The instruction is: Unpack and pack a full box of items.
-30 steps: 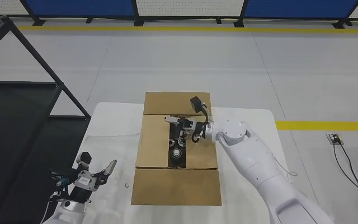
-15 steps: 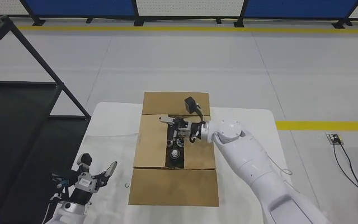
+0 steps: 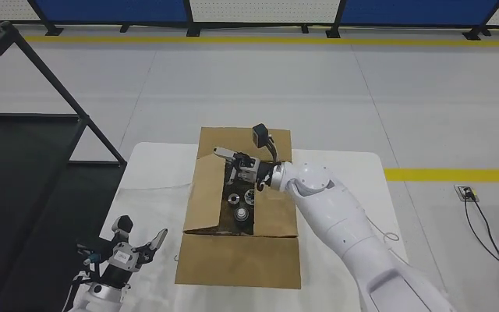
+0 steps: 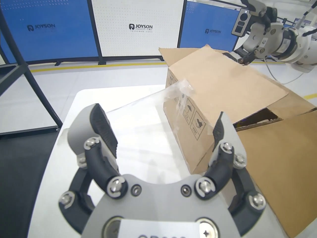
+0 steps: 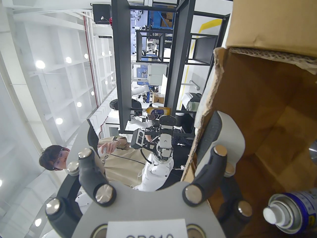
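A cardboard box (image 3: 238, 261) sits in the middle of a white table (image 3: 156, 187), open at the top. Its near flap lies flat toward the robot. Its far flap is folded out, and in the top view it reaches past the table's far edge. The left flap (image 3: 204, 195) stands tilted up, with a torn, ragged edge. Inside the opening stand several cans (image 3: 243, 212), seen from above, among them a blue spray can (image 5: 289, 209) with a white nozzle.

The right gripper (image 3: 228, 160) is at the far end of the left flap. Its jaws are apart and straddle the flap's edge, one finger inside the box and one outside. The cardboard edge lies against the inner finger (image 5: 218, 134). The right arm crosses over the box's right side.

The left gripper (image 3: 139, 231) hangs over the table's near left corner, well apart from the box, jaws wide apart and holding nothing. A loose strip of clear tape (image 4: 182, 89) sticks out from the box's left wall.

A broad strip of bare table lies between the box and the left edge. A black metal rack (image 3: 54, 101) stands on the floor beyond that edge. Pale floor (image 3: 351, 86) stretches behind the table to a blue and white fence (image 4: 128, 25).
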You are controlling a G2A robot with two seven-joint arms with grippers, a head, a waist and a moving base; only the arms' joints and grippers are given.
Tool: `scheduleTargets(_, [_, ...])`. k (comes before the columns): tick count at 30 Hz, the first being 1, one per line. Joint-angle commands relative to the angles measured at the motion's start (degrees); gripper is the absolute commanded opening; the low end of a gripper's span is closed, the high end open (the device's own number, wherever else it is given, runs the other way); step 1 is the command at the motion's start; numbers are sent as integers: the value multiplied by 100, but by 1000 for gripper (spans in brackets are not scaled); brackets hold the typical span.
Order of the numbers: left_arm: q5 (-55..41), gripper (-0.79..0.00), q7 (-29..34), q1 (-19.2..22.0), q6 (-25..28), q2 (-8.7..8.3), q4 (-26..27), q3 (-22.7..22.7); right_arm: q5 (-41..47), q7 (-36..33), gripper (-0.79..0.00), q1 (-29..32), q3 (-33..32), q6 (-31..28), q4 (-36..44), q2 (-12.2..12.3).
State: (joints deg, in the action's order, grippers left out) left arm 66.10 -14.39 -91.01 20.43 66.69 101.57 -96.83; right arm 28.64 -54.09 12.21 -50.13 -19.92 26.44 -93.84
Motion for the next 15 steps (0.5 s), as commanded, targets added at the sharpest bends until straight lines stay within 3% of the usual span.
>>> scheduleTargets(1, [-5,0,-22,-15,9,0,-11,-15,52,65,0,-2,4,13,52,-43])
scheduleTargets(15, [-416,0,-113,-166,-44,-1,-85,-427,-51,964,0,-137,368,170,128,-511])
